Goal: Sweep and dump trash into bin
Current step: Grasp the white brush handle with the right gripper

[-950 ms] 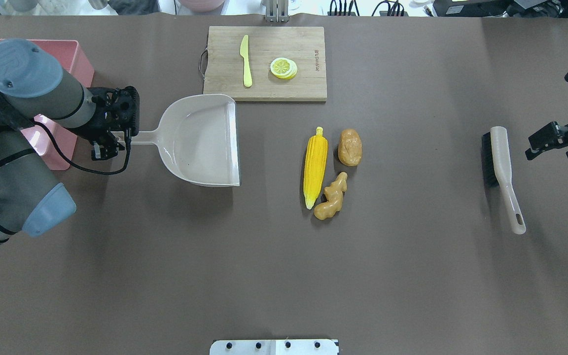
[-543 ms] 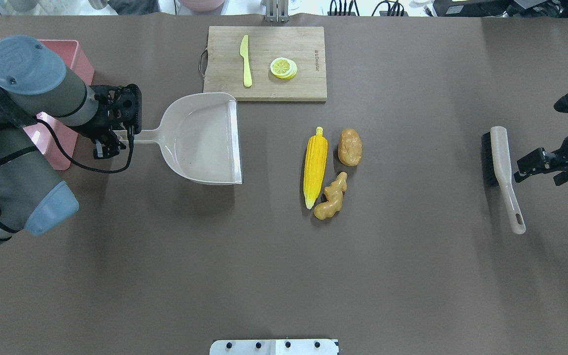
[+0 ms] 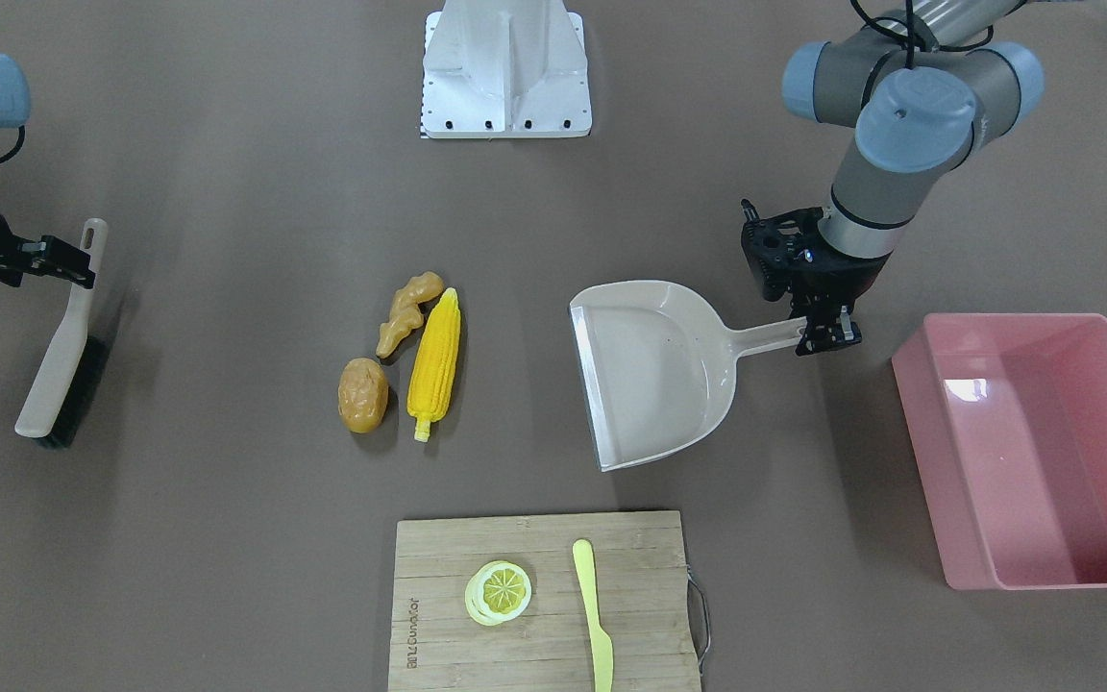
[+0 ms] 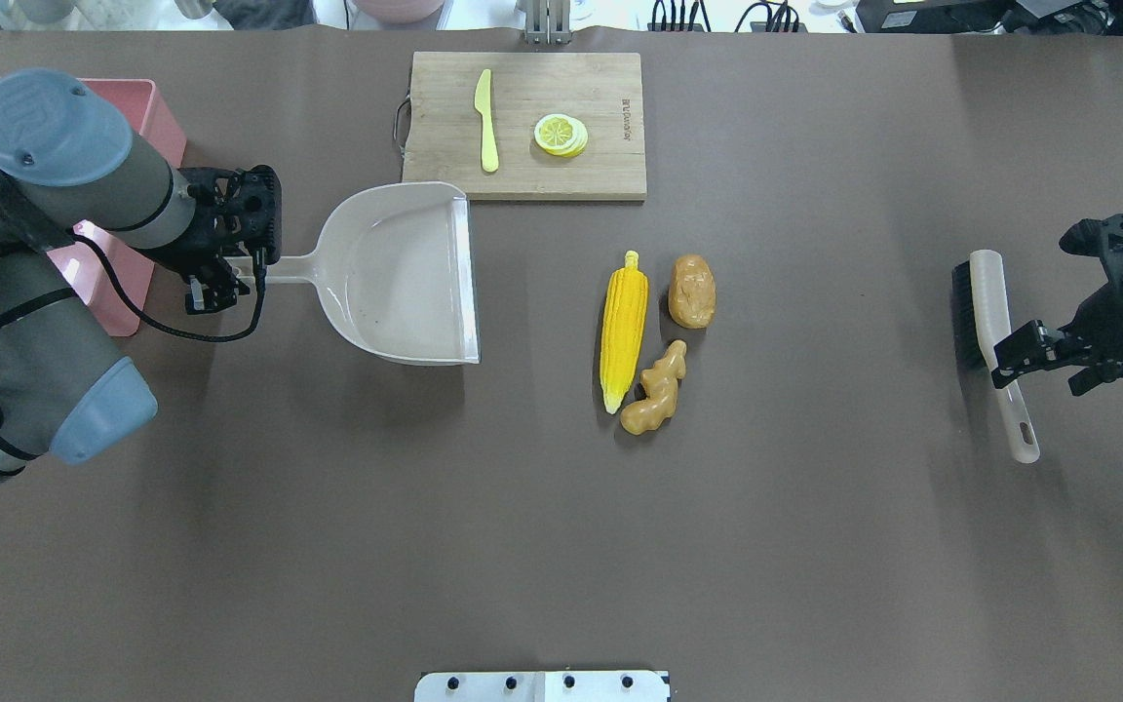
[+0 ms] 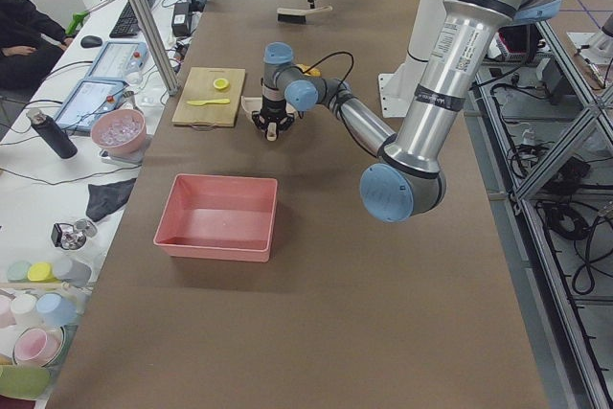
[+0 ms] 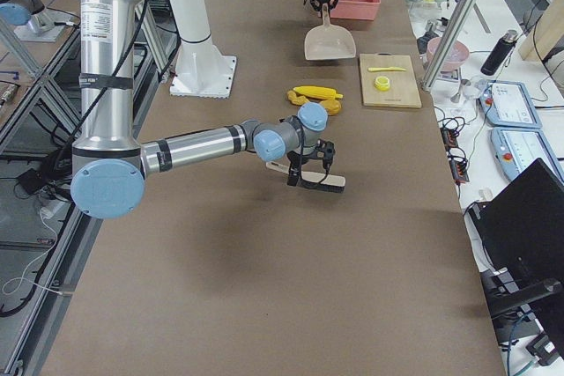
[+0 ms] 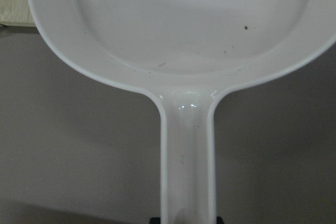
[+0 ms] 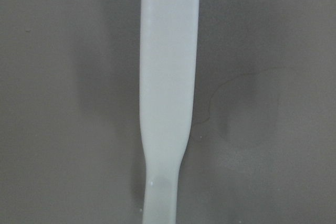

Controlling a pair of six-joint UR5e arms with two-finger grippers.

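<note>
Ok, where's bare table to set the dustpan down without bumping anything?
Free: the strip between the dustpan and the corn; the wide stretch from potato and ginger to the brush; all the table from the food to the base plate. Crowded: the three foods huddle together, and the dustpan sits close to the cutting board.

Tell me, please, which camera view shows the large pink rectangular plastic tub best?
Exterior front-facing: the large pink rectangular plastic tub shows nearly whole, inside included. Overhead, the left arm hides most of it. Side views show it smaller; wrist views miss it.
</note>
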